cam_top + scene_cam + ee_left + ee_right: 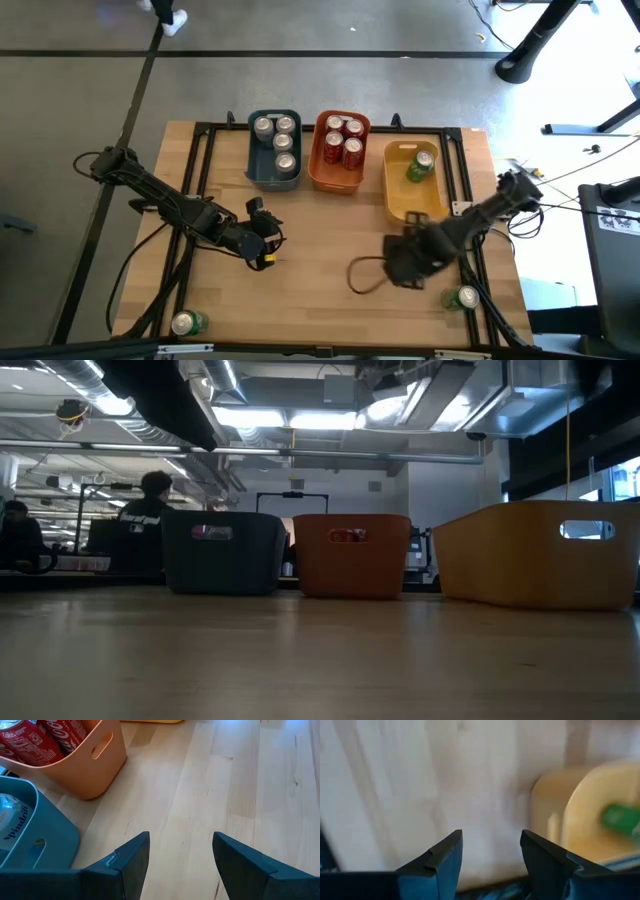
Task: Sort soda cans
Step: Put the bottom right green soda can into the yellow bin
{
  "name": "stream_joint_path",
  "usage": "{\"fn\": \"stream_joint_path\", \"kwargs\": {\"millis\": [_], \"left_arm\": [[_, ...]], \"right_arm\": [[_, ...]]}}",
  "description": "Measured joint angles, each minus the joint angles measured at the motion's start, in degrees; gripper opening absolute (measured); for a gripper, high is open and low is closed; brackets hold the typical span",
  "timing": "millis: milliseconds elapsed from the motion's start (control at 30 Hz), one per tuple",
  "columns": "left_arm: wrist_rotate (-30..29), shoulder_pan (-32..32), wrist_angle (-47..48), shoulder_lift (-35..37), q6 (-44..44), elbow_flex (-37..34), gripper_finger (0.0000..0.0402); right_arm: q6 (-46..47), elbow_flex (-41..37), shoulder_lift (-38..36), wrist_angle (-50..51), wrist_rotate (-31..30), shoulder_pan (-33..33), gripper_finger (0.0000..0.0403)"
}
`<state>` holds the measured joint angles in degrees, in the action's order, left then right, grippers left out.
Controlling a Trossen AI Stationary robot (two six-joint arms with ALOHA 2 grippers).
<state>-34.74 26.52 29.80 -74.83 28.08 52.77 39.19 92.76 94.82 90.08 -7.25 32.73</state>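
Four silver soda cans (275,140) stand in the blue-grey bin (258,172). Several red cans (342,140) stand in the orange bin (322,178), and one green can (421,166) is in the yellow bin (402,205). Two more green cans rest on the table, one at the near left (187,322) and one at the near right (462,297). My left gripper (180,840) is open over bare wood, on the near side of the blue-grey bin (30,840). My right gripper (491,837) is open and points down over the table beside the yellow bin's (570,815) near end.
The three bins stand in a row at the table's far side, also seen from the front in the low view: blue-grey (225,552), orange (352,555) and yellow (540,555). A black cable loop (362,275) lies near my right gripper. People sit in the room beyond the table.
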Motion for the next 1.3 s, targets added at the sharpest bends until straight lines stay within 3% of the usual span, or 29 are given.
{"fn": "stream_joint_path", "kwargs": {"millis": [133, 533, 633, 867, 933, 1167, 1300], "left_arm": [[0.0, -0.02, -0.01, 0.0, 0.14, 0.0, 0.0208], [0.0, -0.07, 0.0, 0.0, 1.54, 0.0, 0.0208], [0.0, -0.07, -0.04, 0.0, 1.62, 0.0, 0.0208], [0.0, -0.07, -0.02, 0.0, 1.79, 0.0, 0.0208], [0.0, -0.07, -0.02, 0.0, 1.77, 0.0, 0.0208], [0.0, -0.07, -0.02, 0.0, 1.97, 0.0, 0.0208], [0.0, -0.07, -0.02, 0.0, 1.9, 0.0, 0.0208]], "right_arm": [[7.38, -3.79, -3.41, 0.08, 5.91, 4.86, 0.0202], [11.38, -4.38, -3.13, 0.04, 6.03, 7.17, 0.0214], [13.2, -4.38, -3.13, -0.1, 6.2, 8.45, 0.0251], [13.49, -4.38, -3.14, -0.03, 6.35, 14.67, 0.0377], [14.77, -4.38, -3.14, -0.11, 7.07, 17.08, 0.0394], [18.04, -4.38, -3.14, -0.18, 12.83, 22.91, 0.0366], [20.19, -4.38, -3.14, -4.77, 12.87, 23.65, 0.0361]]}}
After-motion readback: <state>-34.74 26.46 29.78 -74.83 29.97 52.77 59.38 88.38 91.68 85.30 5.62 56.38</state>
